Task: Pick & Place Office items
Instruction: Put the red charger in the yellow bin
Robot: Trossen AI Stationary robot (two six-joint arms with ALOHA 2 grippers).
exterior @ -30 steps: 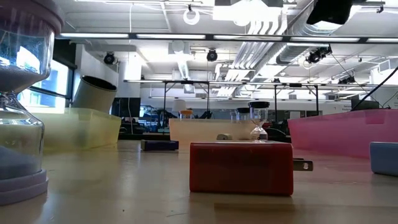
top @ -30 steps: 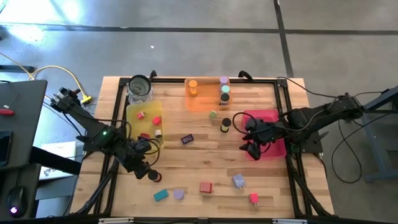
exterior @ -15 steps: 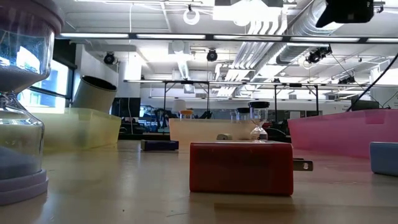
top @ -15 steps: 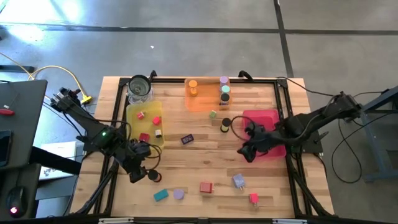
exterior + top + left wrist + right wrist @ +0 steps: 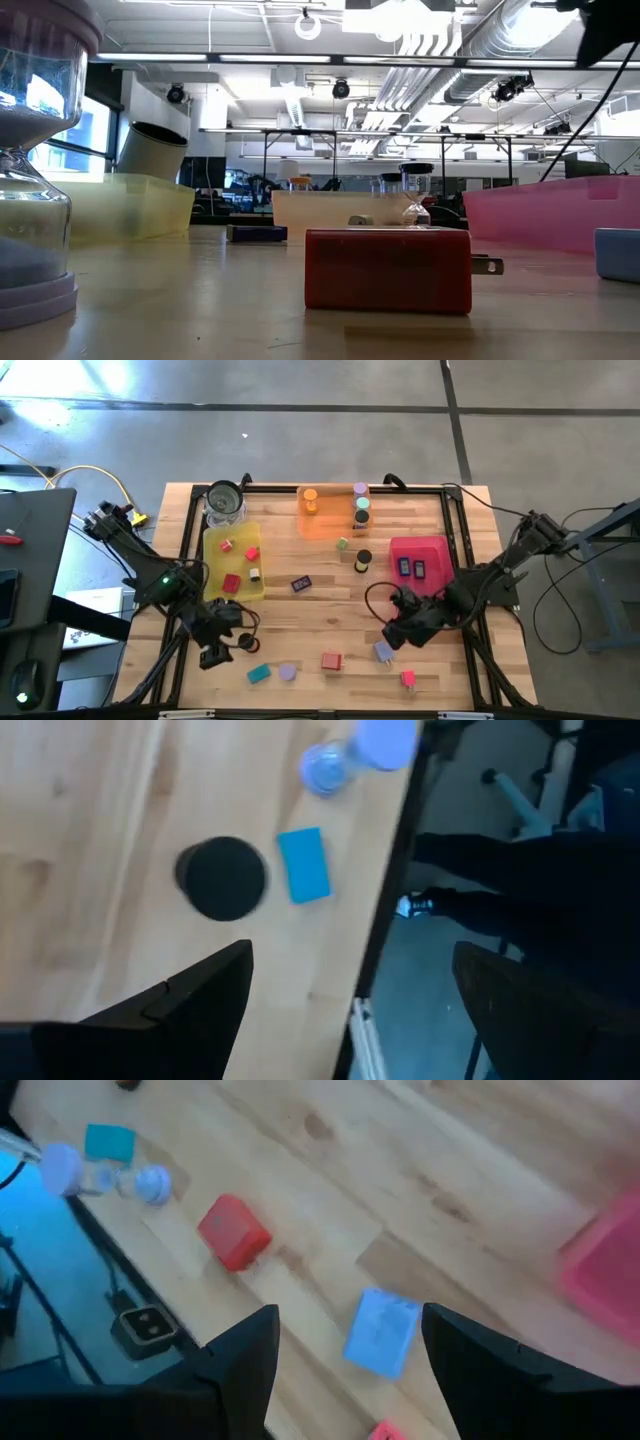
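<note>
Wooden tabletop (image 5: pixel 330 615) is seen whole only from above, where office items lie scattered. Left gripper (image 5: pixel 213 650) is held spread and empty just beside a black cylinder (image 5: pixel 246 643); a teal block (image 5: pixel 302 865) is shown close by in its wrist view. Right gripper (image 5: pixel 393 637), parted and empty, is held over a lavender block (image 5: pixel 381 1333). A red block (image 5: pixel 388 270) stands in the middle foreground of the low view.

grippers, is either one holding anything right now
Nothing is held. The left tool hangs open above the black cylinder; the right tool is open over the lavender block.
</note>
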